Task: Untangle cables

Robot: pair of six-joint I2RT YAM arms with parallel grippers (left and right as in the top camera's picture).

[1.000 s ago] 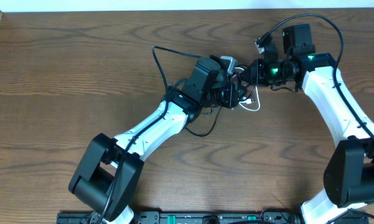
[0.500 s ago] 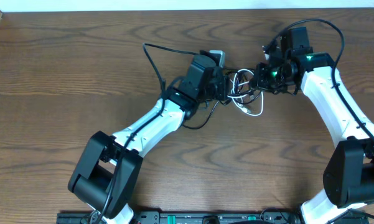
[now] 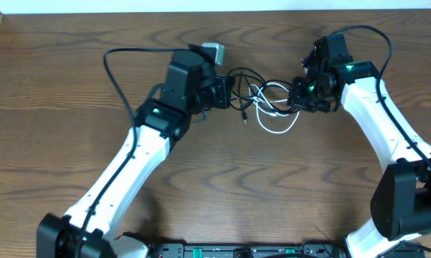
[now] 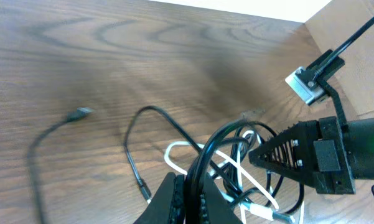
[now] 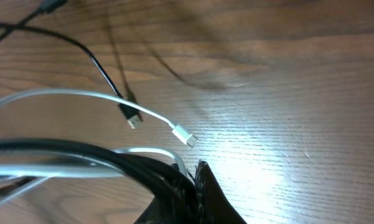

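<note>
This looks like a robotics lab bench. Two white-and-black robot arms, the left arm point(image 3: 129, 163) and the right arm point(image 3: 387, 120), are mounted at the near edge of a bare wood-grain tabletop point(image 3: 50, 93). A black equipment rail point(image 3: 201, 252) with small green lights runs along that edge. A plain white surface point(image 3: 201, 6) lies behind, and a pale wooden side board point(image 4: 355, 37) stands at one side.

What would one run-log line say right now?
left fingers: shut on thin black charging cable | right fingers: shut on black cable and thin white charging cable | cables: tangled, strung between arms
</note>
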